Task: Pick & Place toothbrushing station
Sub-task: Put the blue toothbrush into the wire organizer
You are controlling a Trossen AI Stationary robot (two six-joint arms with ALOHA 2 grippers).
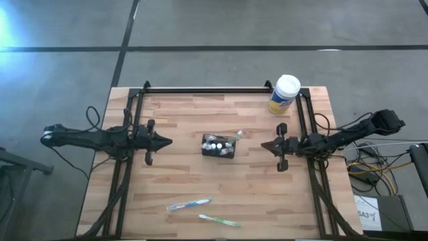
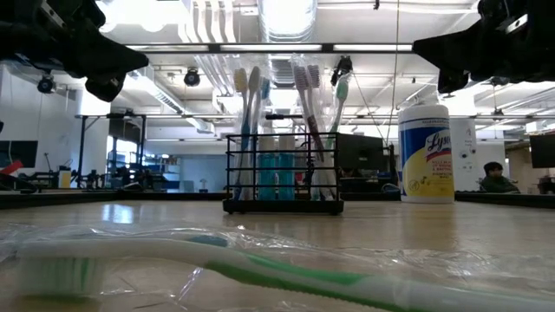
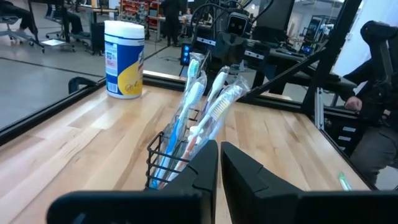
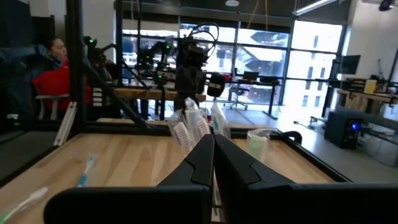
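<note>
Wooden surface [image 1: 254, 187]: mesh holder [image 1: 219, 146] mid-surface with brushes upright, blue toothbrush [image 1: 189, 204] and green toothbrush [image 1: 219, 220] lying near front edge; left gripper [image 1: 168, 141] and right gripper [image 1: 263, 145] flank holder, fingers pinched together, empty.

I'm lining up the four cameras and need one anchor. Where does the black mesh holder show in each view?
High view: black mesh holder at table centre, between both grippers.
Low view: centre, upright, toothbrushes standing in it.
Left wrist view: low centre, just beyond the fingers.
Right wrist view: holder itself hidden behind the fingers; only the brush heads show above them.
Shared landmark: the yellow canister, beside the holder in low and left wrist views.
</note>
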